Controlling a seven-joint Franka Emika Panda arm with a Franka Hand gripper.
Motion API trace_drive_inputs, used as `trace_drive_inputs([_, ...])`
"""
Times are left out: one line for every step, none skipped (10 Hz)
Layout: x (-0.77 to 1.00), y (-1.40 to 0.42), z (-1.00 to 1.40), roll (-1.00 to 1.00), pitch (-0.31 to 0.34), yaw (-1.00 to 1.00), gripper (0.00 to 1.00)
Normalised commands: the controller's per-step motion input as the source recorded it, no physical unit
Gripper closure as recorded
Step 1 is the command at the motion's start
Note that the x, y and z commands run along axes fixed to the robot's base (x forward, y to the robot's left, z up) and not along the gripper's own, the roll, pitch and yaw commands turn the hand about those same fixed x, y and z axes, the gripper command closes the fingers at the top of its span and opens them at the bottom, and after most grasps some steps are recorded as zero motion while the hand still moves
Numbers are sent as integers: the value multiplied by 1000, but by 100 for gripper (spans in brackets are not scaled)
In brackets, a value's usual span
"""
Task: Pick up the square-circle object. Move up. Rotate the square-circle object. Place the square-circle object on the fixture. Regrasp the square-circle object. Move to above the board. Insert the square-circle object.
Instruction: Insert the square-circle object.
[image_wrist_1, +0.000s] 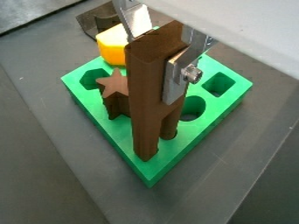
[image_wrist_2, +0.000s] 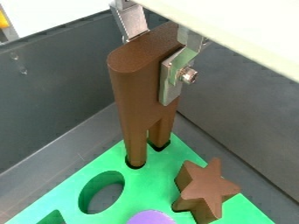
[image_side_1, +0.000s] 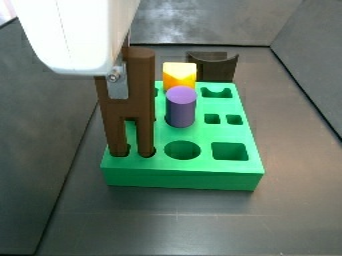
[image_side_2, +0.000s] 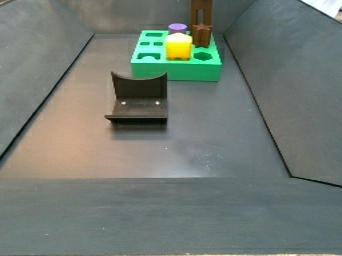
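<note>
The gripper (image_wrist_1: 162, 54) stands directly above the board (image_wrist_1: 216, 114), its silver finger plates closed on the upper part of the square-circle object (image_wrist_1: 152, 96); in both wrist views one plate lies flat against the object's side (image_wrist_2: 176, 74) and another shows behind its top. The square-circle object (image_side_1: 124, 115) is upright at a corner of the board (image_side_1: 201, 170), and in a side view its two brown legs reach down to the board's top face at that corner; the lower ends are in holes, not only touching the surface. A wrist view shows the slimmer leg entering a round opening in the green surface (image_wrist_2: 146, 184). The brown star-shaped peg (image_wrist_2: 207, 187) stands in the board just beside the object. The purple cylinder (image_side_1: 181, 106) and the yellow block (image_side_1: 179, 75) also stand in the board, farther along from the held piece, with empty round and square holes near them. The fixture (image_side_2: 138, 97) sits on the dark floor well apart from the board (image_side_2: 201, 72), nothing resting on it; in a side view its scooped top (image_side_1: 211, 65) appears just behind the board.
</note>
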Motion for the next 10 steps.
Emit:
trace_drive_inputs([0, 0, -189, 37, -59, -40, 100])
trace_drive_inputs([0, 0, -194, 34, -89, -63, 100])
trace_drive_inputs([20, 0, -274, 44, -113, -131, 100])
trace_drive_inputs([43, 0, -331, 76, -133, -194, 100])
trace_drive_inputs([0, -69, -440, 181, -186, -217, 100])
trace_drive_inputs([0, -106, -491, 223, -196, -180, 100])
trace_drive_inputs([0, -14, -517, 206, -173, -103, 100])
trace_drive_inputs([0, 0, -531, 186, -167, -66, 100])
trace_drive_inputs([0, 0, -494, 153, -149, -54, 100])
trace_drive_inputs([0, 9, -466, 87, -120, -51, 100])
